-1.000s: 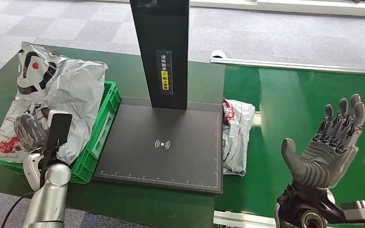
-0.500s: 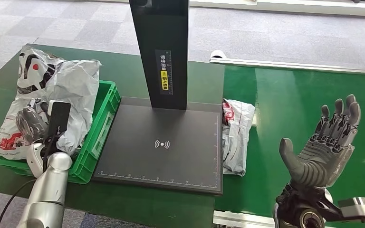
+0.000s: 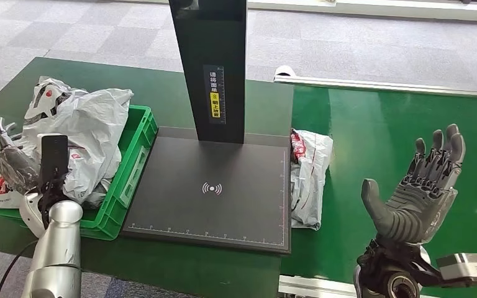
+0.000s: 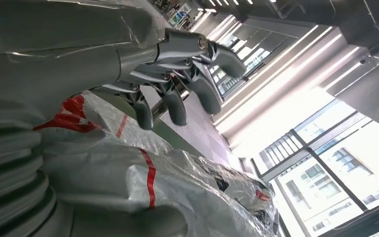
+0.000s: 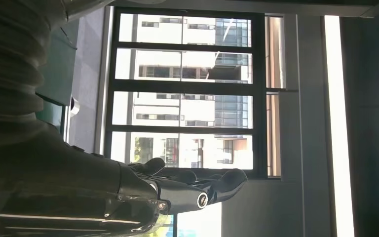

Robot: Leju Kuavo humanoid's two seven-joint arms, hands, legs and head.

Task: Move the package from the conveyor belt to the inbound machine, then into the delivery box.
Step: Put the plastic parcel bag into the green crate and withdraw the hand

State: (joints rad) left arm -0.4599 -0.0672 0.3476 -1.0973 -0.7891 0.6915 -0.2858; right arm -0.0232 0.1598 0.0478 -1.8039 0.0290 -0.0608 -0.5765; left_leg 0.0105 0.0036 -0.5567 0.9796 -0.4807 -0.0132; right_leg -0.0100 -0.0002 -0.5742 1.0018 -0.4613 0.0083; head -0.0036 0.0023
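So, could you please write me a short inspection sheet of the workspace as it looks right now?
Surface: green table on the left, green conveyor belt on the right.
Job's things: a white package lies on the belt beside the black scanner pad; the green box holds a pile of white bags.
Clutter: nothing seen.
Hands: left hand is at the outer side of the bag pile, whether it holds a bag cannot be told; right hand is raised over the belt, fingers apart, holding nothing.
Cables: a dark cable hangs beside the left arm.
Surroundings: grey carpet tiles; large windows in the right wrist view.
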